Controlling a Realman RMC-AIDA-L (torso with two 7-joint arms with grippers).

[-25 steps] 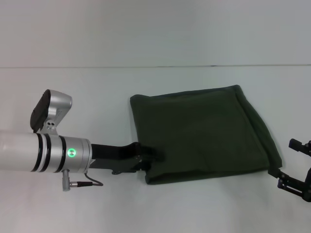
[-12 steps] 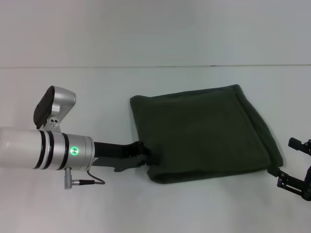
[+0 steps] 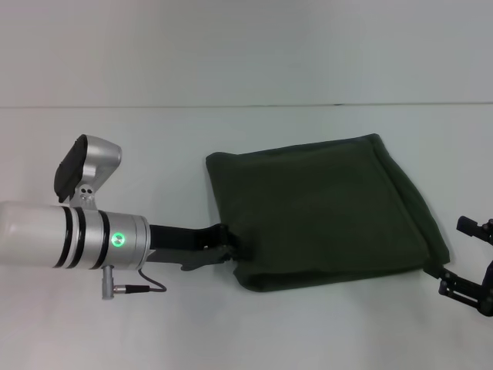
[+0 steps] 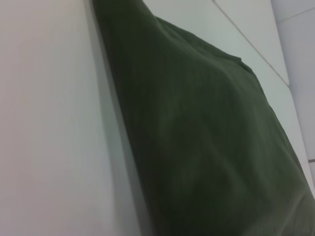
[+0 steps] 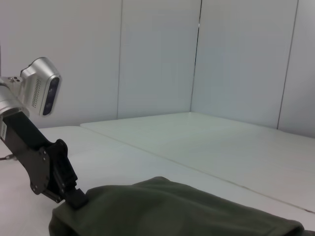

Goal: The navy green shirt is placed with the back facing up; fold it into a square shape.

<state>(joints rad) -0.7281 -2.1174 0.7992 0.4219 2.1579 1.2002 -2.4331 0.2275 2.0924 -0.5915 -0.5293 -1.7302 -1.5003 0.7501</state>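
We see the left gripper [image 3: 231, 250] with jaws pinching the navy green shirt [image 3: 323, 212] (folded); right gripper [image 3: 470, 258] jaws unclear

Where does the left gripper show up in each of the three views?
Head view: left gripper at the navy green shirt's near-left corner.
Left wrist view: not visible; only shirt and table.
Right wrist view: at the left, touching the shirt corner.
Shared landmark: the shirt.
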